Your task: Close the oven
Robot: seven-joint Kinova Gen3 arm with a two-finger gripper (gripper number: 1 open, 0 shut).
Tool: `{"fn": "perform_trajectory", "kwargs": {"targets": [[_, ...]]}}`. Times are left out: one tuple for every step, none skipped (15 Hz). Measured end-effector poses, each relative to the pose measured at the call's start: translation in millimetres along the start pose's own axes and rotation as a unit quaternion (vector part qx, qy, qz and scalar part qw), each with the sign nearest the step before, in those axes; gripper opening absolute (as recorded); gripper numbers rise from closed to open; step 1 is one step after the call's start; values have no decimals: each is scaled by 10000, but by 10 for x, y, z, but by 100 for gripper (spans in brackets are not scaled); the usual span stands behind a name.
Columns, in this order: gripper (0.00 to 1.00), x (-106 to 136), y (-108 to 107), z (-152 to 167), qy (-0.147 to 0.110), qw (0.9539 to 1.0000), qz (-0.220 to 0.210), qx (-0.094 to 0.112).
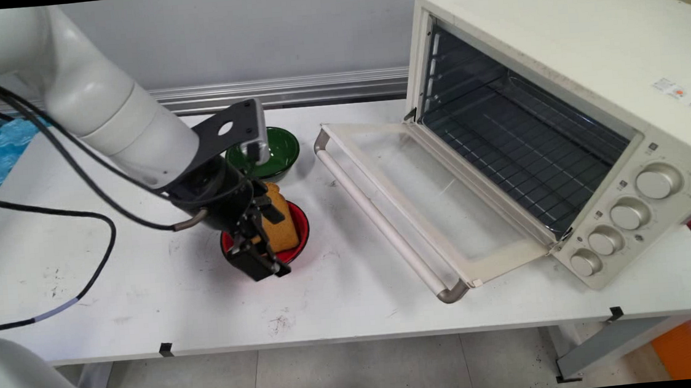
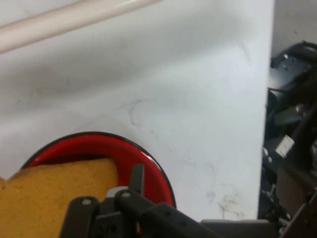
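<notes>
Reaching down over the white counter (image 1: 145, 308), pressed the black hand (image 1: 266, 240) against the tan slice of bread (image 1: 283, 229) lying in the shallow red bowl (image 1: 299, 222); could not tell whether open or closed on it. Just behind, passed over a glossy green bowl (image 1: 280, 147). Farther right, left the cream toaster oven (image 1: 556, 48) agape, glass door (image 1: 432, 199) dropped flat, wire rack bare.

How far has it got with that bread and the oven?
Done: the toaster oven door hangs open, rack bare. In hand: the gripper is down at the bread in the red bowl. Nothing lifted yet. The green bowl sits behind.
</notes>
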Motion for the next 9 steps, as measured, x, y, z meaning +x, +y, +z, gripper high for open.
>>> {"fn": "perform_trajectory", "kwargs": {"targets": [[100,6,-31,36,23,10000,-90,21],[100,16,-66,81,53,9998,-183,44],[100,26,-101,126,84,9996,-265,62],[100,33,-128,166,113,9994,-324,71],[100,39,-150,199,135,9992,-370,77],[100,45,-176,240,164,9989,-423,81],[100,52,-200,281,193,9987,-469,85],[100,57,-226,328,225,9983,-521,90],[100,63,-252,375,257,9980,-574,95]]}}
